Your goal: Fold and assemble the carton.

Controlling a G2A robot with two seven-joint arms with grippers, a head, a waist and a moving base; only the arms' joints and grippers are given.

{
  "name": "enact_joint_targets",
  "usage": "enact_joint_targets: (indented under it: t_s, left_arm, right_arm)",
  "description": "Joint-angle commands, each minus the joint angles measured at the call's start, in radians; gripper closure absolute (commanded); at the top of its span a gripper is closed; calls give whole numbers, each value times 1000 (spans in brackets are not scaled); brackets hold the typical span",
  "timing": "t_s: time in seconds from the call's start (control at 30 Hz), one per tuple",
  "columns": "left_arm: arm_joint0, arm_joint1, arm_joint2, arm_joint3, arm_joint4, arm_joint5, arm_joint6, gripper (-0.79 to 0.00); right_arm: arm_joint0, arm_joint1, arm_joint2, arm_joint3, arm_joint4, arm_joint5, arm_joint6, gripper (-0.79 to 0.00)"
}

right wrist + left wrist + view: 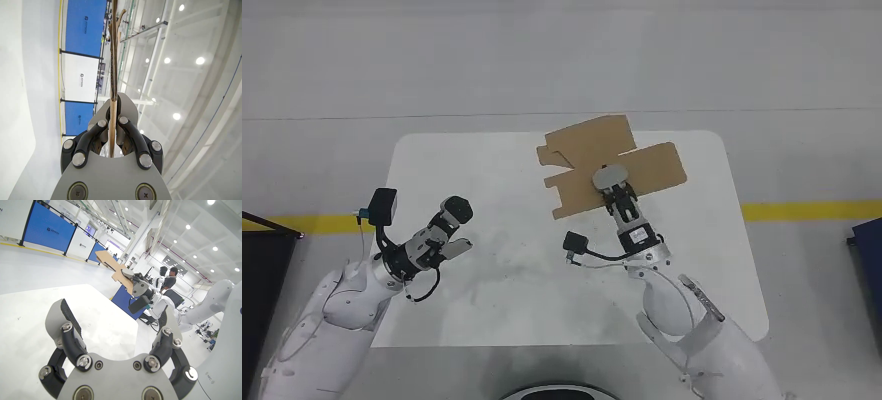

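Flat carton, long axis across the far side of the white table, is clamped in the right gripper — left gripper spread apart — blue barriers behind.

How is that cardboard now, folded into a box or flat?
Flat. The carton is one thin collapsed sheet, pinched edge-on by the right claw.

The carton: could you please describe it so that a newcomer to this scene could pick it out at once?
Start at the white table; over its far right part the right end effector is shut on the carton. It is a flat, unfolded sheet of brown cardboard with notched flaps, the only brown thing there.
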Motion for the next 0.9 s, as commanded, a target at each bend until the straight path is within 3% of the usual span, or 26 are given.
enact_joint_targets:
  t_s: [0.0,0.07,0.2,0.37,0.63,0.87]
  left_arm:
    - [0,0,0,0,0,0,0,-785]
    - [0,0,0,0,0,0,0,-785]
    - [0,0,0,0,0,0,0,-785]
    - [0,0,0,0,0,0,0,-785]
    - [0,0,0,0,0,0,0,-785]
    - [0,0,0,0,0,0,0,-785]
  right_arm:
    - [48,25,-11,21,1,-40,145,0]
    - [129,65,-96,34,1,-118,313,0]
    - [290,130,-345,48,1,-199,526,0]
    - [439,171,-567,79,1,-238,717,0]
    - [543,193,-732,96,1,-204,849,0]
    - [504,216,-738,47,3,1,784,0]
